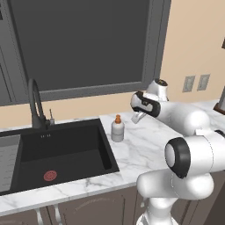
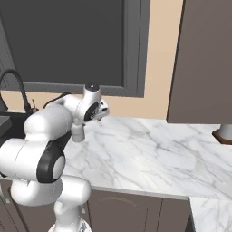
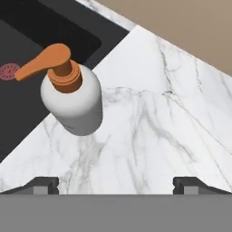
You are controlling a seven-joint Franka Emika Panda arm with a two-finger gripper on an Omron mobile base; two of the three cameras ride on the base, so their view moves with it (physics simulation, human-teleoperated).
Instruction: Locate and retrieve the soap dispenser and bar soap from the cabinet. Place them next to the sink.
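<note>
A white marble counter (image 1: pixel 145 145) with grey veining ran along a tan wall (image 1: pixel 193 48), over dark lower cabinet doors (image 1: pixel 94 208). Above the counter's back edge hung a large dark window (image 1: pixel 81 39) in a grey frame, and two grey wall outlets (image 1: pixel 195 82) sat side by side on the wall to its right. A brown-based object (image 2: pixel 224 132) stood at the counter's far right edge, cut off by the picture
</note>
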